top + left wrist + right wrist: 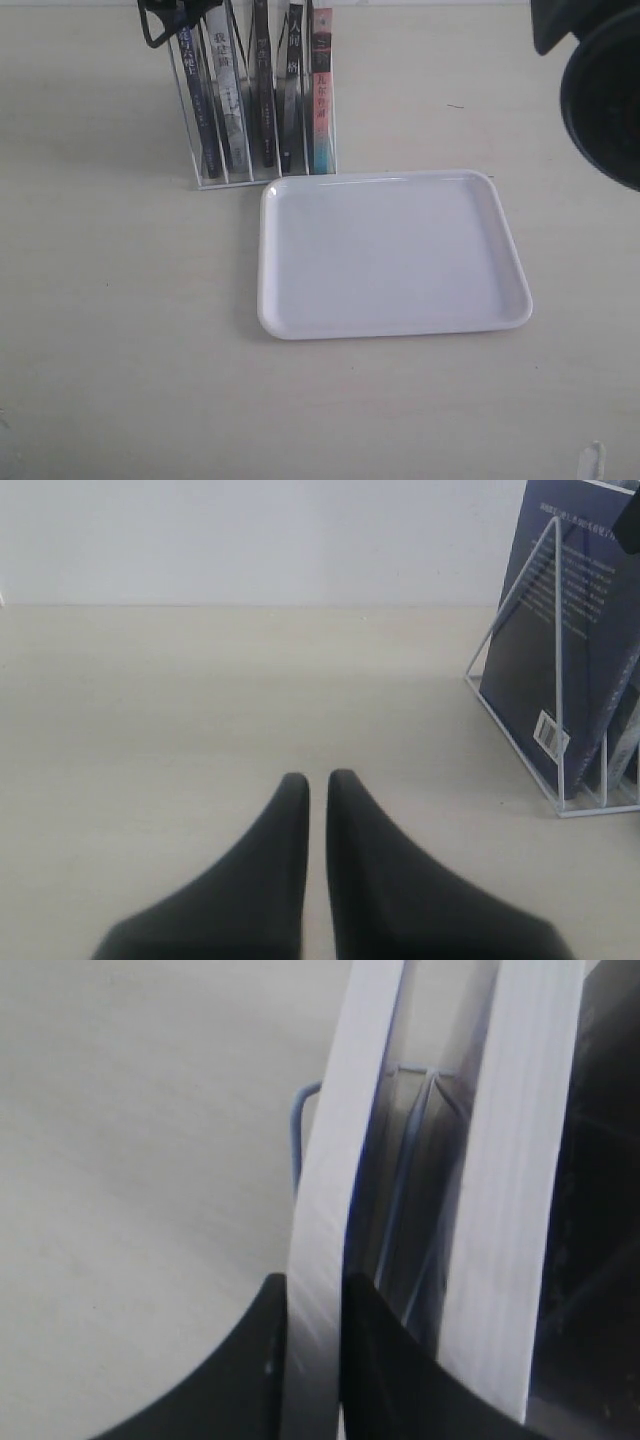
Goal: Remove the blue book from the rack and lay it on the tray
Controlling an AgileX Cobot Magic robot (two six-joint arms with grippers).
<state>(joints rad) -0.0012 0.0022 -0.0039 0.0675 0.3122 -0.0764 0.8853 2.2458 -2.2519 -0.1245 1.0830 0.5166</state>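
The white wire book rack (260, 180) stands at the upper left of the frame, books upright in its slots, the thin blue paperback book (203, 110) leftmost. The white rectangular plastic tray (390, 255) lies just below, mid-frame, on the pale table (120, 340).

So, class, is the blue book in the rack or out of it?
In the rack: the blue book stands upright in its end slot, the right hand pinching it; the tray lies bare.

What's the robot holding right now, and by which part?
The right gripper pinches the thin dark-blue-spined book by its top edge, in the end slot of the white wire rack. The left gripper holds nothing.
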